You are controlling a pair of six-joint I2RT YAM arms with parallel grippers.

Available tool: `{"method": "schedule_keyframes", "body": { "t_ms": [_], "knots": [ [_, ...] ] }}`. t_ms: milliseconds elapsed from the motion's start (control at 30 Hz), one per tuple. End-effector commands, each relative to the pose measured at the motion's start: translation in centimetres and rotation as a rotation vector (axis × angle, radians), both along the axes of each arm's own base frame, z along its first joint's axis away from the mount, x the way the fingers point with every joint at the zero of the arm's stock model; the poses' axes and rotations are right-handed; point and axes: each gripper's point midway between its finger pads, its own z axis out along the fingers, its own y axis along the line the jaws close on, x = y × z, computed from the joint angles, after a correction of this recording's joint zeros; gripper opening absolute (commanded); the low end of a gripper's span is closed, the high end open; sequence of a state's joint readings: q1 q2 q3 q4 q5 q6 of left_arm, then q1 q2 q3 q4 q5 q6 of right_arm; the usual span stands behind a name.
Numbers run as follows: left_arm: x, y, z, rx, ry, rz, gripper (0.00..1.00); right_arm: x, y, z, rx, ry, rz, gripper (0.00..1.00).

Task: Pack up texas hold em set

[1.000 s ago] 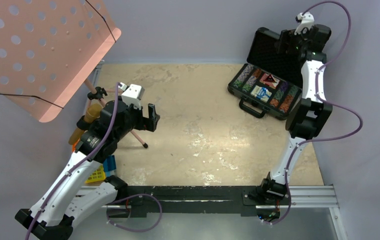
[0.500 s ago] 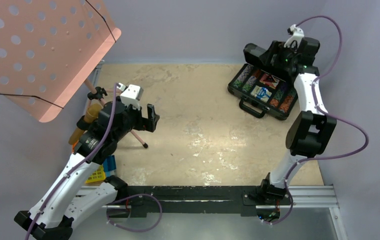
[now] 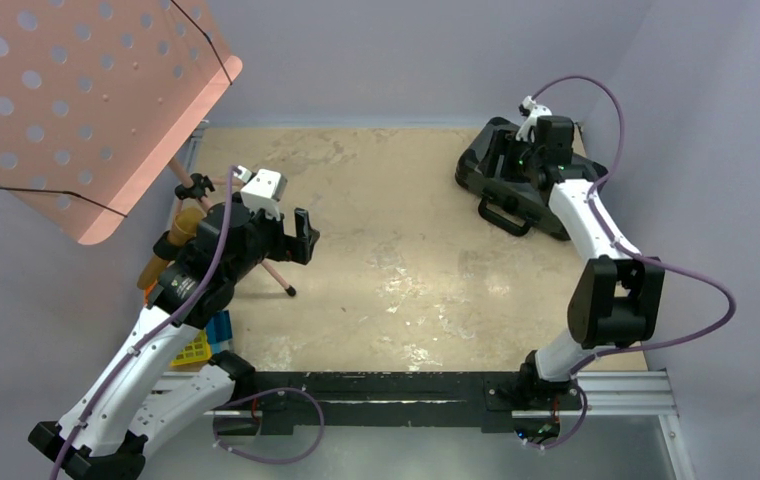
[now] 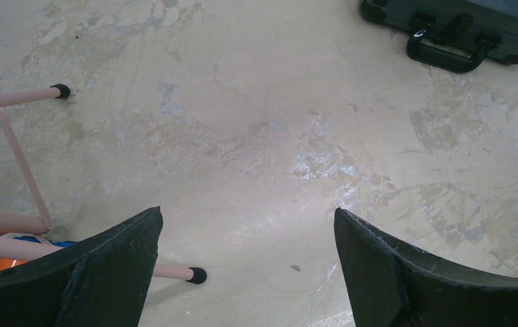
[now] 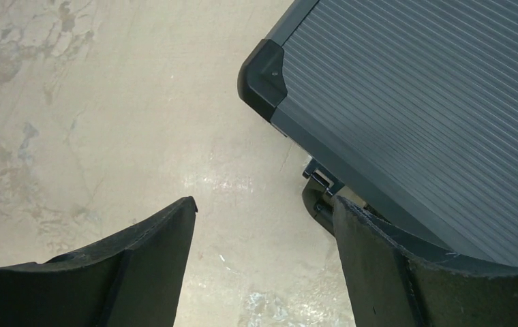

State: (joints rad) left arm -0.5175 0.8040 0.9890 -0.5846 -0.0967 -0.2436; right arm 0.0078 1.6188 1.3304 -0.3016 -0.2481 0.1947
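The texas hold em set's black briefcase (image 3: 484,168) lies at the far right of the table with its ribbed lid (image 5: 433,102) down over the base. Its chips and cards are hidden. The handle (image 3: 504,215) faces the table's middle. My right gripper (image 3: 508,160) hovers just above the lid's front left corner (image 5: 263,78), open, with only bare table between its fingers (image 5: 263,211). Its right finger (image 5: 406,272) overlaps the case's front edge by a latch. Far to the left my left gripper (image 3: 306,235) hangs open and empty over the table (image 4: 247,218). From there the case (image 4: 461,20) shows at the top right.
A pink perforated music stand (image 3: 86,100) leans over the back left corner, its thin pink legs (image 4: 21,163) reaching onto the table beside my left gripper. Yellow and blue crates (image 3: 204,340) sit under the left arm. A wall stands close behind the case.
The case's lid went from upright to down over the base. My right gripper came forward and down with it, its jaws a little narrower. The left arm stayed still.
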Motion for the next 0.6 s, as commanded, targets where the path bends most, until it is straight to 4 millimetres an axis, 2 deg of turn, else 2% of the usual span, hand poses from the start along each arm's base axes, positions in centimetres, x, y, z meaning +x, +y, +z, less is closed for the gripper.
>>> {"method": "schedule_keyframes", "body": {
  "t_ms": [0, 167, 267, 467, 567],
  "knots": [
    [0.3, -0.2, 1.6, -0.029, -0.05, -0.005, 0.99, -1.0, -1.5, 0.4, -0.105, -0.015, -0.111, 0.77],
    [0.4, -0.3, 1.5, -0.029, -0.047, -0.006, 0.99, -3.1, -3.2, -3.3, -0.231, 0.076, -0.2, 0.75],
    [0.4, -0.4, 1.4, -0.031, -0.043, -0.011, 0.99, -4.1, -3.5, -5.3, -0.255, 0.11, -0.198, 0.75],
    [0.3, -0.5, 1.3, -0.032, -0.038, -0.016, 0.99, -4.4, -3.7, -8.3, -0.344, 0.193, -0.099, 0.78],
    [0.4, -0.6, 1.2, -0.031, -0.036, -0.016, 0.99, -4.2, -3.2, -10.0, -0.361, 0.239, -0.031, 0.78]
  ]
}}
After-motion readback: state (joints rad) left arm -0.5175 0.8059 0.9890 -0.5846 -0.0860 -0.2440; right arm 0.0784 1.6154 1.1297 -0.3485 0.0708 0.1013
